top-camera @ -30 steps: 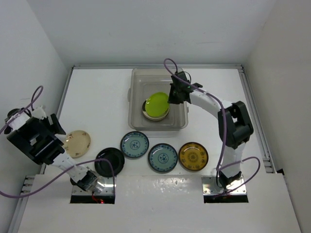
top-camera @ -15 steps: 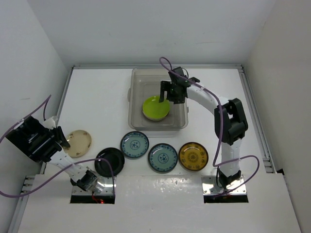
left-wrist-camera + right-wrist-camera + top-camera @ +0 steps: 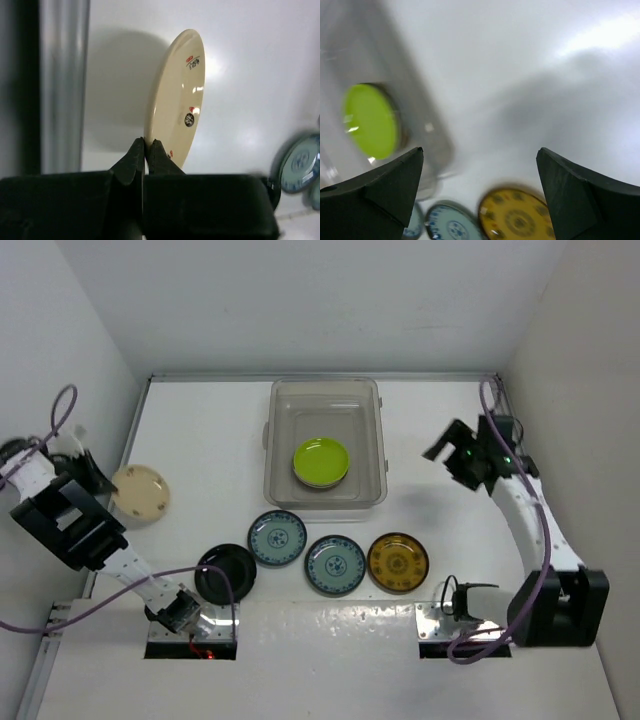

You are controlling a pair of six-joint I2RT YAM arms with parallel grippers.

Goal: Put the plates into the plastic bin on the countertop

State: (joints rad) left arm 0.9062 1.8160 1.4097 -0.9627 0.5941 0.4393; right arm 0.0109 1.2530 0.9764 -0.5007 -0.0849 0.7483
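Overall white: glossy countertop [image 3: 210, 440], walls [image 3: 300, 300]; left jaws grasping cream plate [image 3: 141, 492], right jaws released.

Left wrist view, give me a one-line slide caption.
Left gripper pinches the cream plate by its rim, held edge-on over the countertop.

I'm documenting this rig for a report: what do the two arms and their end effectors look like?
Both the left arm and the right arm have white links with black joint housings, and a thin purple cable loops along each. The left end effector and the right end effector are matte black, each with two wedge-shaped fingers.
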